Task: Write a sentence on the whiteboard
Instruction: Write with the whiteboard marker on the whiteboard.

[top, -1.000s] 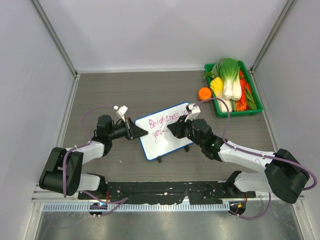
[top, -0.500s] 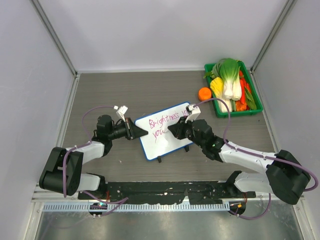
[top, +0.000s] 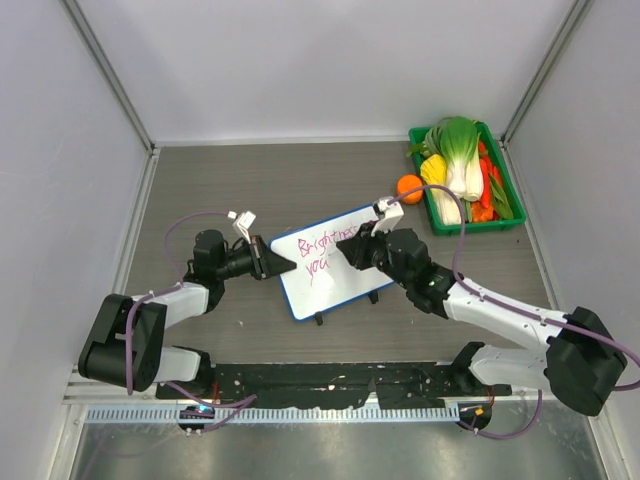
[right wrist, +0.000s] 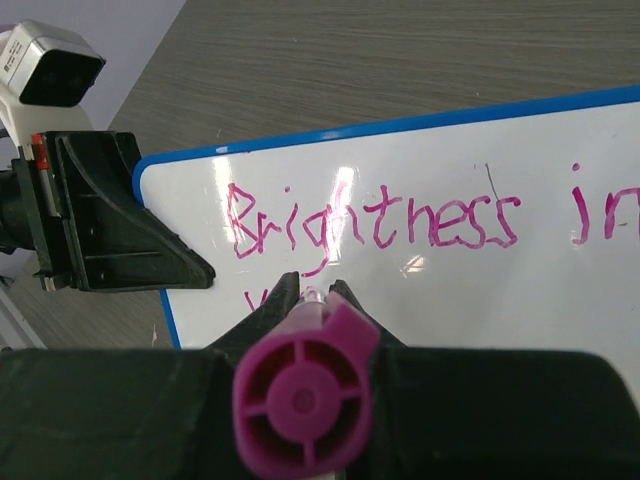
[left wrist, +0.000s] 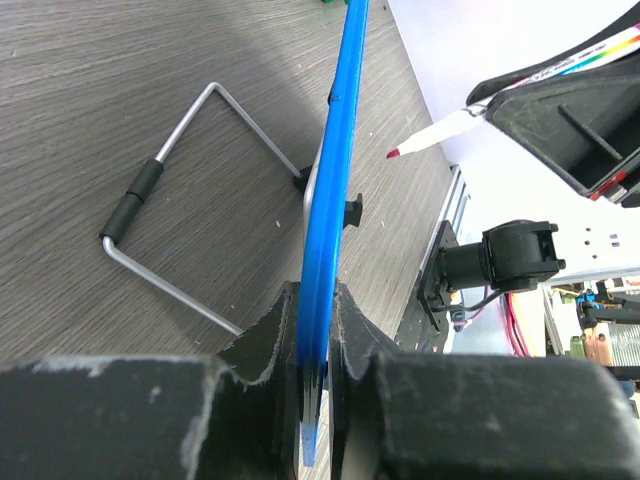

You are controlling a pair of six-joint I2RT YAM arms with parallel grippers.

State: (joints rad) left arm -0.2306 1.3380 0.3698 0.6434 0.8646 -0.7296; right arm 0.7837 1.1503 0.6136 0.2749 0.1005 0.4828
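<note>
The whiteboard (top: 345,280) stands tilted mid-table on its black feet. Its pink sentence (top: 322,243) reads "Brightness in" with "you" below it. My left gripper (top: 272,258) is shut on the board's left blue edge (left wrist: 335,150), jaws clamped on both sides. My right gripper (top: 352,250) is shut on a pink marker (right wrist: 305,400), over the board's middle by the second line. In the left wrist view the marker tip (left wrist: 395,153) stands a little off the board face. The right wrist view shows the writing (right wrist: 380,215) and my left gripper (right wrist: 200,272).
A green bin (top: 502,222) of vegetables stands at the back right, with an orange fruit (top: 409,187) beside it. A wire stand (left wrist: 170,170) folds out behind the board. Side walls close in left and right.
My right gripper with the marker has moved up and away from the end of the second line. The word "you" gained its last strokes. The left gripper and board have not moved.
</note>
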